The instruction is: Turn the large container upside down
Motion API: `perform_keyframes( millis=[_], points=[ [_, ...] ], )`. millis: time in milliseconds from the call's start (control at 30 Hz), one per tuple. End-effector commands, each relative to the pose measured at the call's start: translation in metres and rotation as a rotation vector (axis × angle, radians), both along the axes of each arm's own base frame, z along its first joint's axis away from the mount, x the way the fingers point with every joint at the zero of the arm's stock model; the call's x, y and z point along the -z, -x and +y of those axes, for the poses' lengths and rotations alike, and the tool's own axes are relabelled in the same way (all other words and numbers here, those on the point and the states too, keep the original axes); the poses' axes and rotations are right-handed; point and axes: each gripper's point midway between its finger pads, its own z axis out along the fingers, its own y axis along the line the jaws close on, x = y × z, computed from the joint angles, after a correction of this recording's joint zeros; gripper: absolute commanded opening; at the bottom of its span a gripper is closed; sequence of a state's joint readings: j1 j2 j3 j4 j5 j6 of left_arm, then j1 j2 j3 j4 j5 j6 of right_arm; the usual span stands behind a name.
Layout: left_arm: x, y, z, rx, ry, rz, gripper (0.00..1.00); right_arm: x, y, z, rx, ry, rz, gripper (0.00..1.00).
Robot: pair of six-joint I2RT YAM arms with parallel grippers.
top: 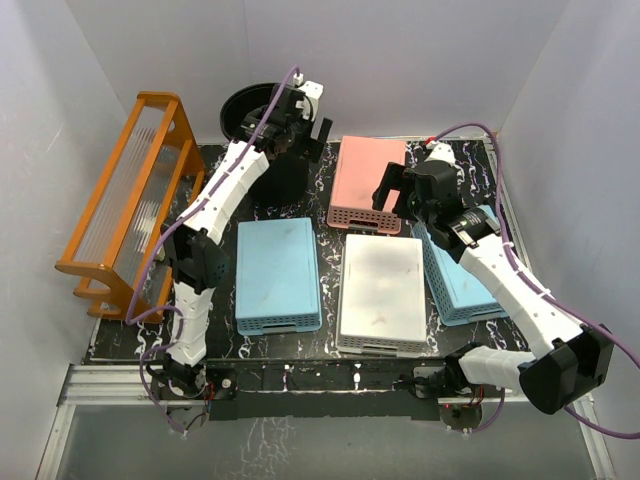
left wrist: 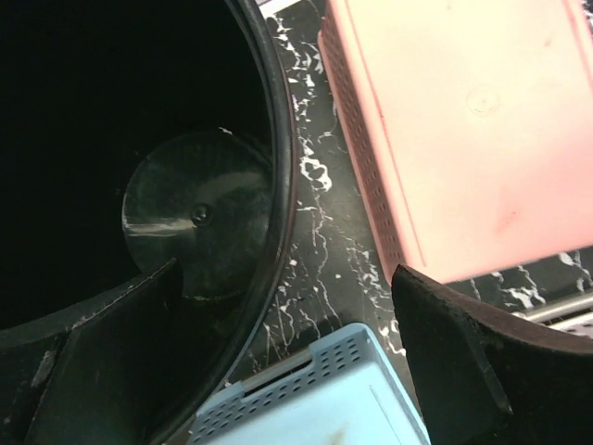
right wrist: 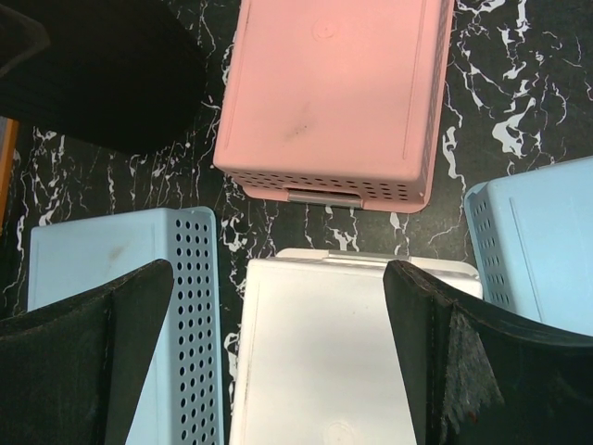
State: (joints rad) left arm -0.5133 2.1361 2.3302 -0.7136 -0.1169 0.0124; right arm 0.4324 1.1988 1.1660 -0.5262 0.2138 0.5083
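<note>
The large container is a tall round black bin (top: 252,108) standing open side up at the back of the table. The left wrist view looks down into the bin (left wrist: 199,218) and shows its round bottom. My left gripper (top: 305,130) is open and straddles the bin's right rim (left wrist: 285,185), one finger (left wrist: 102,371) inside the bin and the other finger (left wrist: 500,362) outside it. The pads do not touch the wall. My right gripper (top: 395,195) is open and empty, hovering above the white basket (right wrist: 343,362). The bin's side shows at the top left of the right wrist view (right wrist: 102,74).
Upside-down baskets lie on the black marbled table (top: 330,230): pink (top: 368,180) at the back, blue (top: 278,272) left, white (top: 380,290) middle, another blue (top: 460,270) right. An orange rack (top: 130,200) stands at the left edge. White walls close in at the back and sides.
</note>
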Motion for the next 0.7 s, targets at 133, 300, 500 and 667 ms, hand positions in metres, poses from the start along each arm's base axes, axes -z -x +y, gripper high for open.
perform_keyframes(
  millis=[133,300,500,667],
  points=[
    [-0.027,0.003,0.002,0.019,0.007,-0.061,0.72,-0.002,-0.006,0.002,0.012,-0.030,-0.013,0.98],
    [-0.020,0.008,0.003,0.021,0.007,-0.042,0.46,0.002,-0.006,0.004,0.007,-0.029,-0.003,0.98],
    [-0.034,0.011,0.006,0.011,0.024,-0.068,0.00,0.006,-0.005,0.008,-0.006,-0.044,0.008,0.98],
    [-0.069,0.018,0.008,0.024,0.061,-0.131,0.00,0.007,-0.006,0.010,-0.011,-0.058,0.006,0.98]
  ],
)
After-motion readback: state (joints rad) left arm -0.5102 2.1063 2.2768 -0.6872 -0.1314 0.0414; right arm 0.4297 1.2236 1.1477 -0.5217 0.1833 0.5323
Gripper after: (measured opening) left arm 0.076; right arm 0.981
